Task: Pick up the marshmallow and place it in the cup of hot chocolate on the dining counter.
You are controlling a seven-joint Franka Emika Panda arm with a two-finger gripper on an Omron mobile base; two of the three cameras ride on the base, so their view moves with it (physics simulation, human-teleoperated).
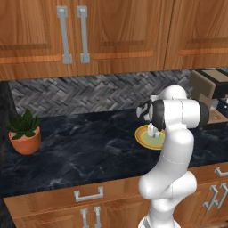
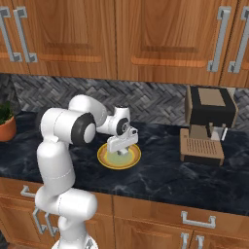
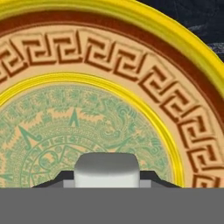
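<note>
Two dark fingertips of the hand (image 3: 106, 186) pinch the marshmallow (image 3: 106, 169) from either side, low over the middle of the yellow plate (image 3: 183, 39), seemingly so it can be lifted clear for the cup. Beneath lies a black, white-veined desk (image 2: 160, 180) below wooden cabinets (image 2: 155, 39), with a potted plant (image 1: 24, 132) and coffee machine (image 2: 208, 124) well apart.
</note>
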